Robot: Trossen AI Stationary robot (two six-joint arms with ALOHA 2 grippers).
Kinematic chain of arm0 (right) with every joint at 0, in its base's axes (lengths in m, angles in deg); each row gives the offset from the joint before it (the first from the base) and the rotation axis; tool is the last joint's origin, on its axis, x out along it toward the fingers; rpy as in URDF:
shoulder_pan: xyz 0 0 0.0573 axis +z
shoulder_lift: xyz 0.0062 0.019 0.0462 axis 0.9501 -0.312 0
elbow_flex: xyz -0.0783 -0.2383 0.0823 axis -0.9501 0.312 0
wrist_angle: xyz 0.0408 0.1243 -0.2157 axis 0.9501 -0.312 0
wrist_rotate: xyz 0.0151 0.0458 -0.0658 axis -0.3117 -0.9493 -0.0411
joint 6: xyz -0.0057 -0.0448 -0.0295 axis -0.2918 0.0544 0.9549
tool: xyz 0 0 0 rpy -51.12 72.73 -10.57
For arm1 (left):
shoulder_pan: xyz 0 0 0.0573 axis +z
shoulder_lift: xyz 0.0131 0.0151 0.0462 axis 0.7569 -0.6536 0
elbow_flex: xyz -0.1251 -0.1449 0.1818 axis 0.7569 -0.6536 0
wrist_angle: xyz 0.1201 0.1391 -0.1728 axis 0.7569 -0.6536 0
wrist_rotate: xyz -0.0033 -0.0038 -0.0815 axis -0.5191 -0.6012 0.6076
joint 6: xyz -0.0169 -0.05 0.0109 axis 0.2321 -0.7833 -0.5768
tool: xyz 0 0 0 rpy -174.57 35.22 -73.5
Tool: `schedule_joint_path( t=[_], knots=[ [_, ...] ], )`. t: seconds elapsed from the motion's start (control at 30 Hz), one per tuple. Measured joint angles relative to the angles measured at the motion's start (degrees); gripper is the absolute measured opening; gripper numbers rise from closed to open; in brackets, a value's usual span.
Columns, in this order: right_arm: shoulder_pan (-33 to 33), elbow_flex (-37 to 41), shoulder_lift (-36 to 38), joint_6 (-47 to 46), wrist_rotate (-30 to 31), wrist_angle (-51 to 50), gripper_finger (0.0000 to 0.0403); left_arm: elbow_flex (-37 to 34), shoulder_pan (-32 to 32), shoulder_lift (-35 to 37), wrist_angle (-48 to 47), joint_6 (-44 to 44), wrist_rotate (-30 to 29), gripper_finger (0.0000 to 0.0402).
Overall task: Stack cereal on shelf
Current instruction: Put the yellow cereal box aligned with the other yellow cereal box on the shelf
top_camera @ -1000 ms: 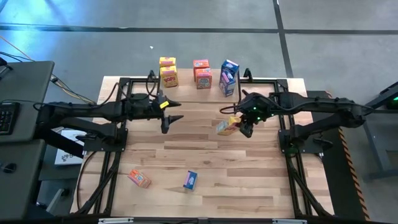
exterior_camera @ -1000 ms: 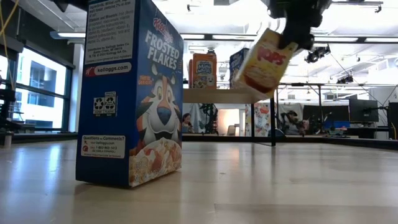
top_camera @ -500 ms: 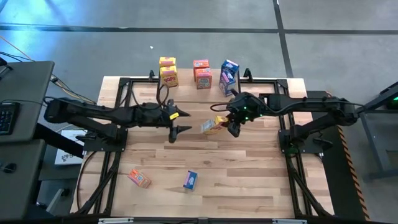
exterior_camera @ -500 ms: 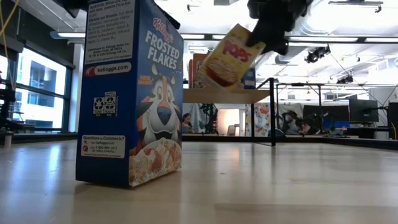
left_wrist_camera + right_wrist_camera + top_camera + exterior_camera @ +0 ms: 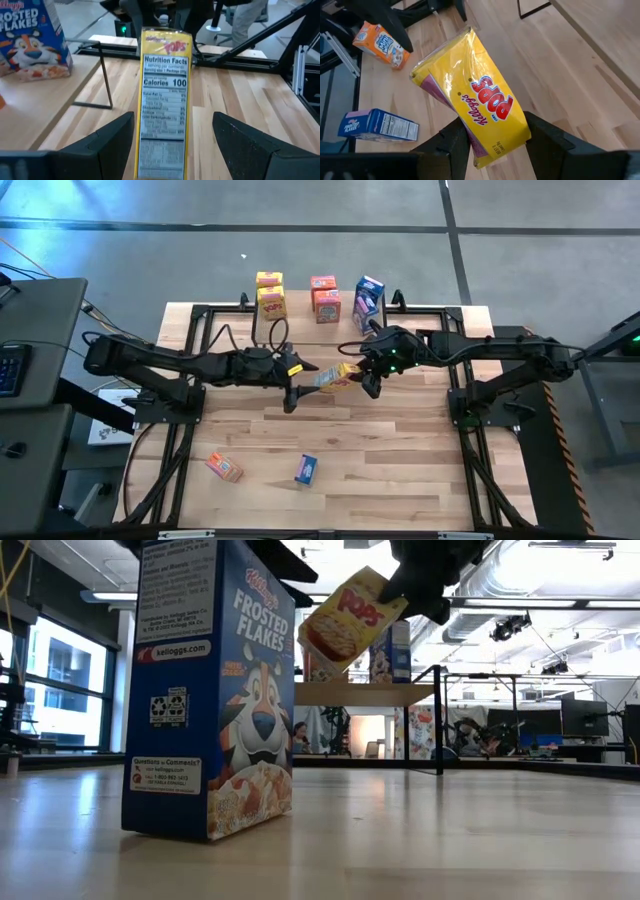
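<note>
Mid-frame, the right tool clamps the yellow Pops box; the left tool, wide, should straddle it squarely before closing.

Grey floor, bright windows

The shelf stands at the table's twelve o'clock edge. The held cereal box hangs above table centre, with the left gripper at its nine o'clock and the right gripper at its three. Two loose boxes lie toward seven and six o'clock (well apart from the shelf).
</note>
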Motion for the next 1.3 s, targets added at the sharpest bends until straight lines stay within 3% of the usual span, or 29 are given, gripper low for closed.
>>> schedule_joint_path(
  t=[0.37,0.53,0.87,1.3],
  knots=[
    [0.0,0.0,0.0,1.1,0.0,0.8,0.0158,4.5,0.2,-5.4,0.1,0.7,-0.2,0.0262],
    [0.0,0.0,0.0,1.1,-1.3,1.3,0.0158,4.7,0.2,-6.0,0.0,0.3,-3.3,0.0262],
    [-0.1,0.0,0.0,1.3,-1.4,2.5,0.0158,4.7,1.3,-6.1,-1.0,-1.3,-3.1,0.0259],
    [0.0,0.0,0.0,1.1,-1.7,3.6,0.0158,4.7,1.3,-6.1,-1.1,0.1,-1.3,0.0179]
  ],
)
